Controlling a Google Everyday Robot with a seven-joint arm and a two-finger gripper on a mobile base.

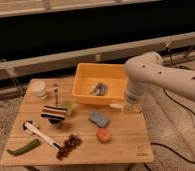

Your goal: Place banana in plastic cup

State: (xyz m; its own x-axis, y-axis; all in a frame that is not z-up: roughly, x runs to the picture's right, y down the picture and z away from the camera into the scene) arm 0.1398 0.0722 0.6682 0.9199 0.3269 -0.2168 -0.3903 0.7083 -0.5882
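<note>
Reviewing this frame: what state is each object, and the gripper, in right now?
Big yellow plastic bin: upright, grey item inside.
Gripper: pointing down at that bin's front right corner.
Small pale-yellow curved banana: beside the gripper; held or not, cannot tell.
Small translucent yellow-green plastic cup: upright, no banana in it.
Squat white cup: upright.

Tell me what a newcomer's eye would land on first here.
The big white arm reaches in from the right, its tool raised over the table on its right side, just off the front right corner of the yellow bin. That bin dominates the back middle. The plastic cup sits far left of the tool, beside a striped object.
</note>
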